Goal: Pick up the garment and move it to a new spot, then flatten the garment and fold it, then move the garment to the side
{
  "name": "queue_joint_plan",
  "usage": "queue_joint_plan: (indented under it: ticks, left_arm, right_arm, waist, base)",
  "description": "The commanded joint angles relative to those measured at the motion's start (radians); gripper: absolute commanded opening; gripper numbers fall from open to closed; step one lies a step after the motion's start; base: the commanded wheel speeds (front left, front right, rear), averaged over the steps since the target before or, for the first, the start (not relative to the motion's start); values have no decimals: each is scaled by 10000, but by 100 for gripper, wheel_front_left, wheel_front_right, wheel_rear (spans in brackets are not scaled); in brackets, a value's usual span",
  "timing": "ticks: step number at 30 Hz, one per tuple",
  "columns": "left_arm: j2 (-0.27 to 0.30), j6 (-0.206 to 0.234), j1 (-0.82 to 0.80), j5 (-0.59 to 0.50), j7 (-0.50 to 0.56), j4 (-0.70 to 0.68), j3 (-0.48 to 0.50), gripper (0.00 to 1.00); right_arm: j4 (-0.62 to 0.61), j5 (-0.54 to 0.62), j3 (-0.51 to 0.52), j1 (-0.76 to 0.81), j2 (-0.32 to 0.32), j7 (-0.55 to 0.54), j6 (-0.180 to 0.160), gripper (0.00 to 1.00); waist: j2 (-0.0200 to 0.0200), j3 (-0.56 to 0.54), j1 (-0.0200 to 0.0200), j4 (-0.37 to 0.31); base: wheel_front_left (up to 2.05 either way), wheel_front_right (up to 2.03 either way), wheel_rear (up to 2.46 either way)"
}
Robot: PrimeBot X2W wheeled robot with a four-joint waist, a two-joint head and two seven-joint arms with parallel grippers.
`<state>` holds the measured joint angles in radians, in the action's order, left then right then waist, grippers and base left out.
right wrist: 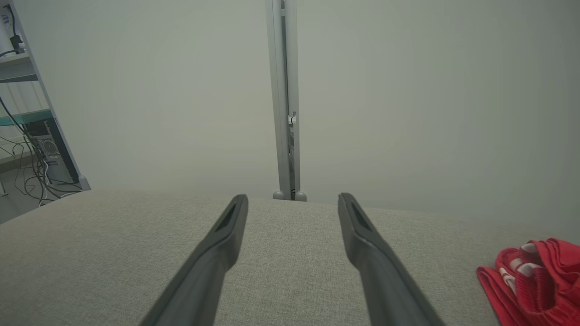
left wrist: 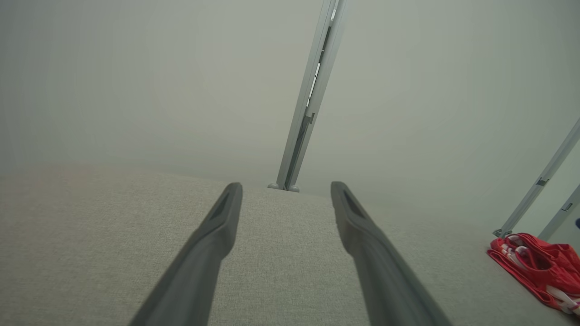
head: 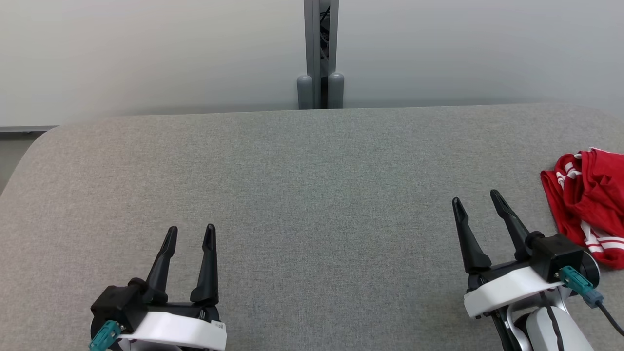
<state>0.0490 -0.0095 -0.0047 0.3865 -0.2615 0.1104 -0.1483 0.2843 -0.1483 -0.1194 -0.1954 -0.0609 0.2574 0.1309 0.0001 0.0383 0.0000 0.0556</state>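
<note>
Crumpled garment [head: 591,204] on a grey fabric-covered table [head: 312,165], head view. The garment is red with white stripes showing at several folds; it lies bunched in a loose heap, not spread flat, at the table's right side, and the head view's right edge cuts it off. It rests just beside the right gripper [head: 476,196], to that gripper's outer side, apart from the fingers. The left wrist view shows the same heap [left wrist: 539,265] at its lower right, near the table's far edge; the right wrist view shows it [right wrist: 537,283] at its lower right corner.

Both arms hover well above the table top at its near edge. The left gripper [head: 191,228] points away from the robot, nearly straight up the head view; the right gripper leans slightly to the left. Each has its jaws spread wide and holds nothing, with bare table between the fingers.

The visible part of the heap is longer from near to far than across, its long axis slanting a little toward the table's centre at the far end. Which end is the neck or hem cannot be told.
</note>
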Motion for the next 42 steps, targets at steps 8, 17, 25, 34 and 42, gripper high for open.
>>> queue_joint_plan:
  ticks: [8,17,25,34,42]
  left_arm:
    - [35,-175,62,197,-24,350,178,100]
    - [38,-174,1,394,-24,535,258,100]
    - [38,-232,-30,487,-24,621,291,100]
    - [38,-234,-115,566,-24,664,268,100]
    - [-36,-187,165,774,50,939,272,0]
  right_arm:
    - [86,120,12,-34,17,103,-3,100]
    - [68,138,12,-28,42,109,-3,100]
    - [79,116,2,-27,56,111,-3,100]
    - [127,53,-15,-71,64,110,-3,100]
    - [445,54,-104,245,128,-26,0,0]
  waist:
    - [-1,-3,0,6]
    - [-1,13,0,20]
    - [-1,32,0,30]
    - [-1,61,0,107]
    - [-1,76,0,145]
  base:
    - [0,0,0]
    - [0,0,0]
    - [0,0,0]
    - [0,0,0]
    - [0,0,0]
